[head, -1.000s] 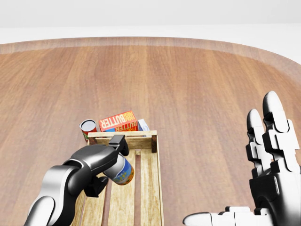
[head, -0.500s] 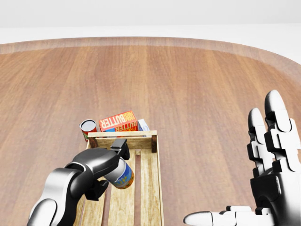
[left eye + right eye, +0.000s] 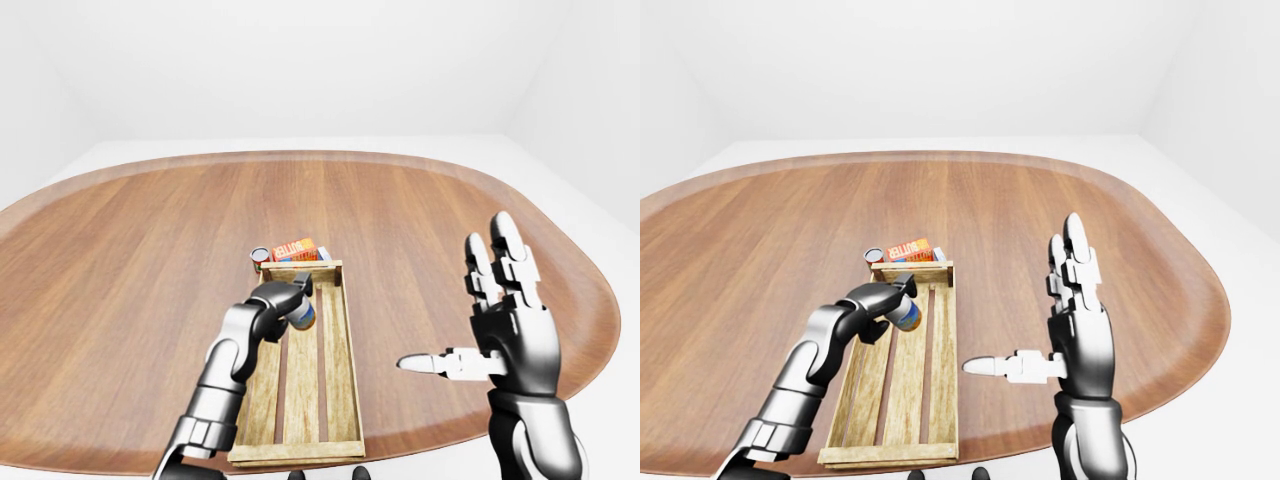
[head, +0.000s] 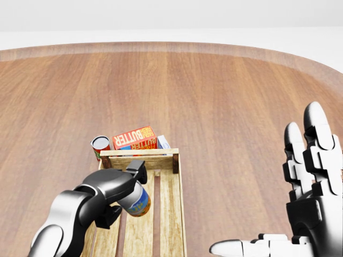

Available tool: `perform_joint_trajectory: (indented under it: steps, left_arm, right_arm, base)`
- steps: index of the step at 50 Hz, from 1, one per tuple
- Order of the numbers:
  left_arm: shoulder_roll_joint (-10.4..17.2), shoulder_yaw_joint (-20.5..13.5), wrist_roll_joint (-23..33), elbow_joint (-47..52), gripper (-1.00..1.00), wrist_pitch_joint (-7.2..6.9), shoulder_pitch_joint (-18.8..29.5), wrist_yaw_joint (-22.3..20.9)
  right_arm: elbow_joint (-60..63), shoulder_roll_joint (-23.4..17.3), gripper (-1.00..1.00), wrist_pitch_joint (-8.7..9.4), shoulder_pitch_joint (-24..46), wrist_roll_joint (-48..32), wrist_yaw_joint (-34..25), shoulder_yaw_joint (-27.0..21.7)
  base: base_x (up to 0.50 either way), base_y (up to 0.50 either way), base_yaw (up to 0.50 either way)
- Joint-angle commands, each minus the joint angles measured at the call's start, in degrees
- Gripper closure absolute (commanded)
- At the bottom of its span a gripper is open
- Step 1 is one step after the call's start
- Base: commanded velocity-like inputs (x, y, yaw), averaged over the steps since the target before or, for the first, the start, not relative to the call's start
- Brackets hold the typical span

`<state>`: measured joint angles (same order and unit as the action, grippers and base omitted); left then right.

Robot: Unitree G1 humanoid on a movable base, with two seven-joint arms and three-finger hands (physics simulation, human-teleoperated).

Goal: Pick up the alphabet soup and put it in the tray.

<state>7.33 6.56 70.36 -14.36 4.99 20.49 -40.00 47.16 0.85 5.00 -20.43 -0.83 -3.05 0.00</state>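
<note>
Alphabet soup (image 4: 138, 200): can clasped in the left hand (image 4: 115, 191), tilted, now sunk a little lower over the far-left slats of the wooden tray (image 4: 176, 195), release seemingly close; right hand (image 4: 308, 184) spread open, empty, over the tabletop (image 4: 214, 96).

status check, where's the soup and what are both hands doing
Left hand shut on alphabet soup, held over the tray. Right hand open, off to the right, holding nothing. Butter box and another can lie beyond the tray's far end, not blocking.
</note>
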Motion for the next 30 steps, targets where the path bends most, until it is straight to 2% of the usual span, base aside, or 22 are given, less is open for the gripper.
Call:
perform_joint_trajectory:
  steps: [1, 6, 13, 28, 30]
  left_arm:
    - [-0.53, -0.37, 6.98, 0.64, 0.99, 0.01, 0.73, 0.00]
    - [-1.36, 0.72, 8.13, 3.67, 0.99, 0.01, -1.36, 0.00]
    - [-2.98, 2.78, 10.52, 2.83, 1.00, 0.01, -3.86, 0.00]
    - [-2.95, 3.23, 12.92, -0.25, 1.00, 0.01, -3.59, 0.00]
    - [-2.57, 3.38, 14.78, -2.32, 0.99, 0.01, -2.50, 0.00]
  right_arm:
    - [-0.43, -0.07, -1.00, 0.00, 0.29, -0.08, 0.22, 0.20]
    - [-0.39, -0.16, -0.99, 0.00, 0.36, -0.15, 0.37, 0.45]
    - [0.04, -0.12, -1.00, 0.00, 0.16, 0.11, 0.25, 0.16]
    - [-0.39, -0.23, -0.99, 0.00, 0.39, 0.13, 0.30, 0.57]
    - [-0.16, -0.26, -0.99, 0.00, 0.33, 0.12, 0.33, 0.61]
  base:
    - [0.00, 0.00, 0.00]
    - [0.00, 0.00, 0.00]
    - [0.00, 0.00, 0.00]
    - [0.00, 0.00, 0.00]
    - [0.00, 0.00, 0.00]
